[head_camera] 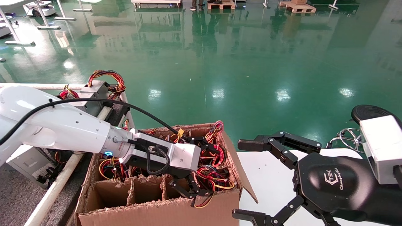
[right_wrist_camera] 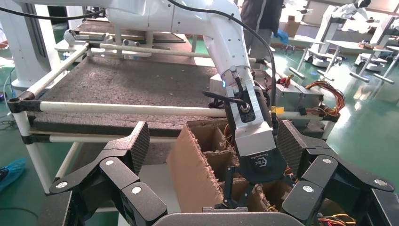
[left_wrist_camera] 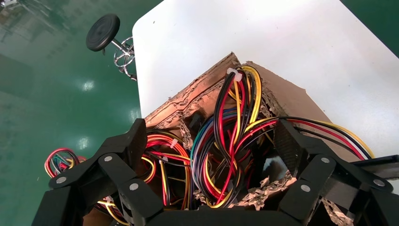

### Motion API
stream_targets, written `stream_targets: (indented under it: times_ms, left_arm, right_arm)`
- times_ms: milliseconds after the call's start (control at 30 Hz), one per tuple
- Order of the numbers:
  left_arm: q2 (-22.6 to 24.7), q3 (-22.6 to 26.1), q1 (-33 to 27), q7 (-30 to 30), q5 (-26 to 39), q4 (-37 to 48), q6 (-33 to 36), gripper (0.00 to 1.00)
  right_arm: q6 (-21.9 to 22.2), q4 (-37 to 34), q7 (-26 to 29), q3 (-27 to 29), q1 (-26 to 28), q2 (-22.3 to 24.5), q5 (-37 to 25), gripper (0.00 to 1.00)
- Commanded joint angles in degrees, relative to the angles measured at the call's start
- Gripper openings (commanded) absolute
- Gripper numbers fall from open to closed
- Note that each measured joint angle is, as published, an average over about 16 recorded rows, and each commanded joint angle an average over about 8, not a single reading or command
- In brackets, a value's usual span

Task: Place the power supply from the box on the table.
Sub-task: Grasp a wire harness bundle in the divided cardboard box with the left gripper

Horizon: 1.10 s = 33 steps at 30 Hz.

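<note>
The brown cardboard box (head_camera: 157, 215) stands in front of me, its torn dividers forming cells. Red, yellow and black wire bundles (head_camera: 213, 175) of a power supply fill its right-hand cells; the metal body is almost wholly hidden below them. My left gripper (head_camera: 209, 172) is lowered into that right side, open, its fingers straddling one wire bundle (left_wrist_camera: 226, 141) without closing on it. The grey felt table (head_camera: 15, 194) with its white tube edge (head_camera: 56, 185) lies to the left. My right gripper (head_camera: 248, 180) hangs open and empty to the right of the box.
Two power supplies (head_camera: 94, 94) (head_camera: 28, 163) lie on the felt table. A smooth white tabletop (head_camera: 270, 188) sits under the right gripper, against the box's open flap (head_camera: 241, 175). A black stool (head_camera: 367, 113) stands behind it on the green floor.
</note>
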Motion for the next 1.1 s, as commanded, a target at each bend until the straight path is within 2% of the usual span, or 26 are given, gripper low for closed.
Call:
stream_targets:
  times_ms: [33, 1100]
  left_arm:
    - [0.17, 0.23, -0.02, 0.24, -0.32, 0.54, 0.28, 0.0]
    - [2.28, 3.43, -1.23, 3.97, -5.08, 7.57, 4.39, 0.0]
  right_arm:
    - [0.0, 0.0, 0.0, 0.0, 0.0, 0.0, 0.0, 0.0]
    - [0.0, 0.0, 0.0, 0.0, 0.0, 0.0, 0.0, 0.0]
